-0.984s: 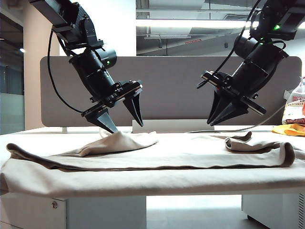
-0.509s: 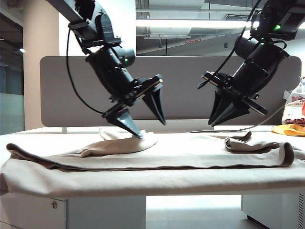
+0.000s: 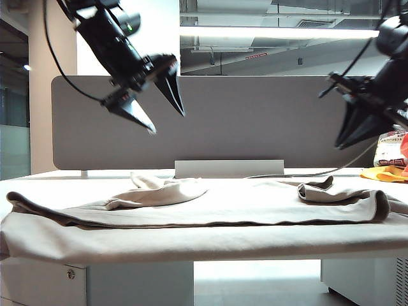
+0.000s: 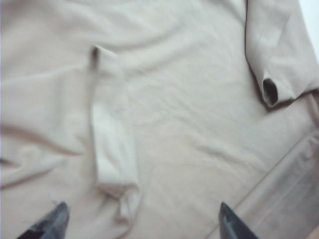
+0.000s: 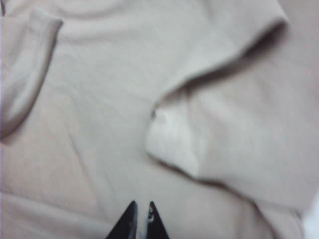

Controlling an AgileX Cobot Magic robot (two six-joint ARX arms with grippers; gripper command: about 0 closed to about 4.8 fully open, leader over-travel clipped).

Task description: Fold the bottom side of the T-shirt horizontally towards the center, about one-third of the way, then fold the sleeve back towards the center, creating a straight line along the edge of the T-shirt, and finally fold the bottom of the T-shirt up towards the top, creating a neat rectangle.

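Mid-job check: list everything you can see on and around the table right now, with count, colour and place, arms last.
T-shirt: one, beige, spread across nearly the whole table, partly folded, held by neither gripper.
Yellow cloth: one, yellow, far right edge of the table.
Bag: one, white with red print, behind the yellow cloth.
Table: one, white, under the shirt.
Partition: one, grey, behind the table.
Left gripper: one, black, jaws open, raised high above the shirt's left part.
Right gripper: one, black, jaws shut, empty, raised at the right.
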